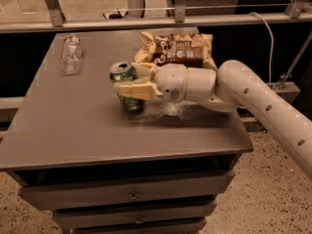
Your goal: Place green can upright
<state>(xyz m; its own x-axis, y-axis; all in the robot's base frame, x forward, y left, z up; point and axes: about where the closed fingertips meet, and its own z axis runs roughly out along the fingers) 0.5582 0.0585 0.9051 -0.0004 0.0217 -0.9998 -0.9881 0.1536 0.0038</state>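
One green can (pixel 130 103), centre of the frame, stands near upright with its silver top and pull tab leaning slightly toward the upper left. One claw (pixel 126 79) is clenched on it, with one pale finger across the near side and one behind. Whether the can's base touches the grey tabletop (pixel 73 130) cannot be told. One white arm (pixel 253 101) enters from the lower right. One clear plastic bottle (pixel 71 56) lies at upper left, well apart from the can. One crinkled snack bag (pixel 178 50) lies at upper centre, just behind the claw. Below are drawer fronts (pixel 122 199), two of them showing knobs.
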